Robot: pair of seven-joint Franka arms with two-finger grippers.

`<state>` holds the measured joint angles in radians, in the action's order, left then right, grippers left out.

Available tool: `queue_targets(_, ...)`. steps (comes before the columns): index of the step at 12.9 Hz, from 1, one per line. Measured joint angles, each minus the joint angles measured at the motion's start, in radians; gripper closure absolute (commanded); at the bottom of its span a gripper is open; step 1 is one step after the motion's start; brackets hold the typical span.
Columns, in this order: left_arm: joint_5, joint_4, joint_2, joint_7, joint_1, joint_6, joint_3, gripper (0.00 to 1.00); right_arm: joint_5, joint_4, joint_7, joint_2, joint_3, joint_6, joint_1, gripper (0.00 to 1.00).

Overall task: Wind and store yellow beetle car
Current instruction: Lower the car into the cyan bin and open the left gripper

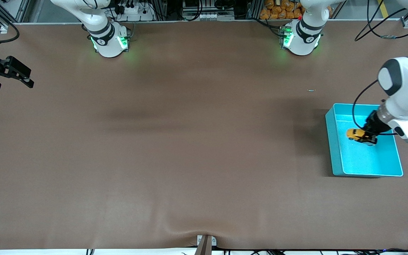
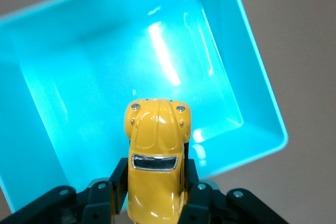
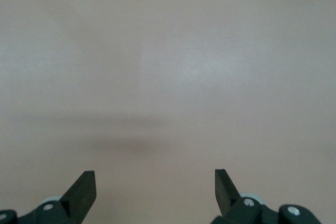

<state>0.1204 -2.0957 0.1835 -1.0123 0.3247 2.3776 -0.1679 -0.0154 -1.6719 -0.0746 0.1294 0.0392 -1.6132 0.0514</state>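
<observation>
Nearly done: left end effector (image 1: 367, 138) grips the yellow beetle car (image 1: 356, 134) over the turquoise bin (image 1: 333, 141) at the bench's left-arm end, release pending; right end effector (image 3: 155, 187) waits wide open over the bench's right-arm edge.

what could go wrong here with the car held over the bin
1. The left tool pinches the middle of the small orange-yellow beetle-shaped toy car; the smooth rounded body could slip out early.
2. The car hangs over the rectangular turquoise plastic bin; released from that height it may bounce or tip.
3. If wound, its wheels could drive it into the bin wall on landing.
The right tool waits open at the right arm's end of the table.
</observation>
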Motion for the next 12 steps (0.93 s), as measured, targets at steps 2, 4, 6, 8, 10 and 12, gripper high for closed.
queue_targets(2, 0.000, 0.019, 0.041, 0.146, 0.017, 0.000, 0.000, 1.00, 0.000, -0.001, 0.000, -0.004, 0.002, 0.000, -0.004, 0.00)
queue_targets(4, 0.001, 0.055, 0.100, 0.300, 0.025, 0.000, 0.000, 1.00, 0.000, -0.001, 0.000, -0.007, 0.002, 0.000, -0.013, 0.00)
queue_targets(6, 0.002, 0.092, 0.156, 0.483, 0.037, 0.000, 0.000, 1.00, 0.000, -0.002, 0.000, -0.008, 0.002, 0.001, -0.019, 0.00)
queue_targets(8, 0.003, 0.123, 0.197, 0.686, 0.059, -0.001, 0.001, 1.00, 0.000, -0.002, 0.000, -0.008, 0.002, 0.003, -0.020, 0.00)
queue_targets(10, 0.004, 0.131, 0.224, 0.902, 0.091, -0.004, 0.003, 1.00, 0.000, -0.003, 0.000, -0.009, 0.002, 0.007, -0.020, 0.00)
queue_targets(12, 0.013, 0.132, 0.249, 1.079, 0.120, -0.005, 0.003, 1.00, 0.000, -0.003, 0.000, -0.010, 0.002, 0.009, -0.020, 0.00)
